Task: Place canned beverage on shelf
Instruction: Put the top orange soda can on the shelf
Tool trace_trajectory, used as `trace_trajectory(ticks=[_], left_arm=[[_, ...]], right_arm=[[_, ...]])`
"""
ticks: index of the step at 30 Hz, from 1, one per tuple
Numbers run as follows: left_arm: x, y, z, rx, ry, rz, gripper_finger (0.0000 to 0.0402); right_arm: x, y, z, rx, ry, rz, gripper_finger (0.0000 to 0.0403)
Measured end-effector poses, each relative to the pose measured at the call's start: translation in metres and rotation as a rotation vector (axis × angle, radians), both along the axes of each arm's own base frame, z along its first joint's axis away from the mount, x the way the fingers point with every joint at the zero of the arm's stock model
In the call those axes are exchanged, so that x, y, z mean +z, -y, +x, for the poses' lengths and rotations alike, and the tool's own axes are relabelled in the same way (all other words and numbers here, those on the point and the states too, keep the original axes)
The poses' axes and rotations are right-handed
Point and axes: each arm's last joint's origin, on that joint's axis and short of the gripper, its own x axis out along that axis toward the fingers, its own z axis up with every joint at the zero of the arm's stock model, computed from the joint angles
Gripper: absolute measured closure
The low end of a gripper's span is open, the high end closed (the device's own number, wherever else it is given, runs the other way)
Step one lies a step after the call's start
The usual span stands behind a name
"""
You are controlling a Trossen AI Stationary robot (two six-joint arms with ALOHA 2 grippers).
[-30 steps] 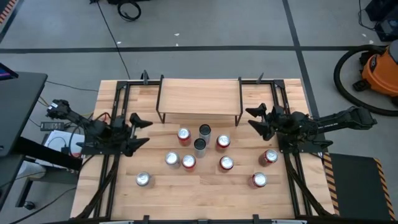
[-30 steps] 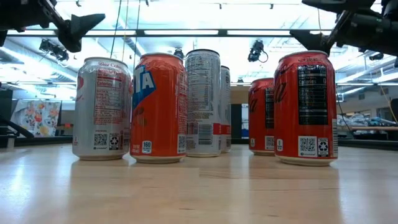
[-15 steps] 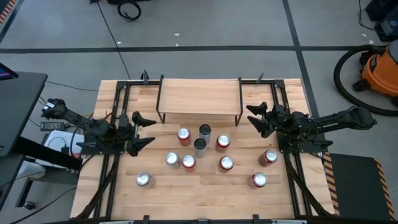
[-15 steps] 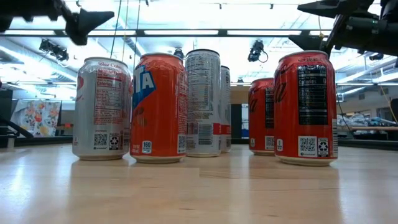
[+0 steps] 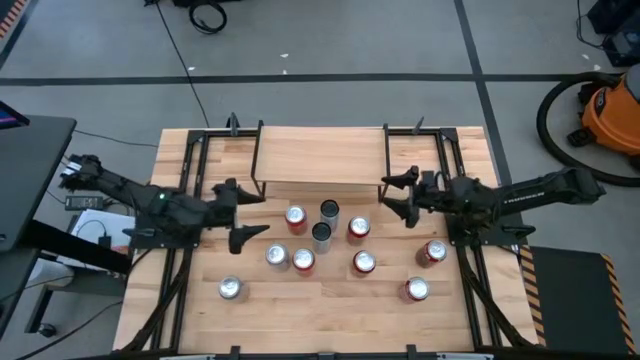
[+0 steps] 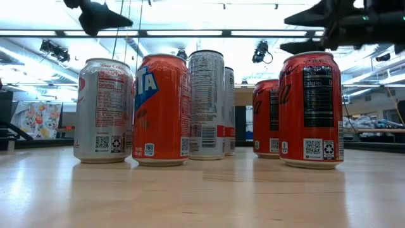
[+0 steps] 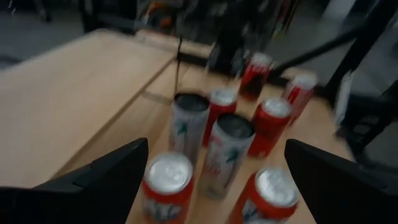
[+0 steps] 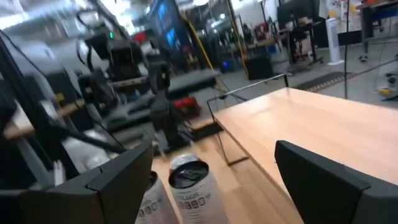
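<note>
Several canned beverages stand upright on the wooden tabletop in front of the shelf (image 5: 320, 158): red ones (image 5: 296, 216), two tall grey ones (image 5: 329, 210) and silver ones (image 5: 277, 256). The shelf's plank top is bare. My left gripper (image 5: 258, 213) hovers open above the table, left of the cluster, with the cans ahead of its fingers in the left wrist view (image 7: 216, 144). My right gripper (image 5: 388, 194) hovers open to the right of the cluster, by the shelf's right front leg; its wrist view shows a tall can (image 8: 189, 186) and the shelf (image 8: 311, 127).
Black frame rails (image 5: 185, 180) run along the table's left and right sides (image 5: 465, 270). More cans stand at the near left (image 5: 231, 289) and near right (image 5: 417, 289). Bare wood lies along the near edge (image 5: 320, 320). An orange vacuum (image 5: 610, 105) stands off the table.
My left gripper has gone toward the table's right, closer to the cans, tipping up from a downward slant to nearly level. My right gripper has gone toward the table's left, nearer the cans and the shelf's right leg, and levelled out. Both have stayed open.
</note>
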Motion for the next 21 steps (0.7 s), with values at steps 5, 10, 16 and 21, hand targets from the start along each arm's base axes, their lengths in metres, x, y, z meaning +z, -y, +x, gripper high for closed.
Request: trace_trajectory(ticks=[5, 10, 16, 21], left_arm=[[0.004, -0.007, 0.020, 0.002, -0.143, -0.026, 0.0013], [0.007, -0.015, 0.039, -0.041, -0.304, 0.022, 0.0013], [0.003, -0.021, 0.059, -0.087, -0.424, 0.160, 0.0013], [-0.005, -0.027, 0.082, -0.107, -0.502, 0.094, 0.0013]], right_arm=[[0.016, -0.006, 0.015, -0.082, -0.133, -0.106, 0.0055], [0.025, -0.016, 0.026, -0.126, -0.191, -0.200, 0.0055], [0.022, -0.027, 0.029, -0.166, -0.254, -0.287, 0.0055], [0.020, -0.028, 0.029, -0.181, -0.277, -0.307, 0.0055]])
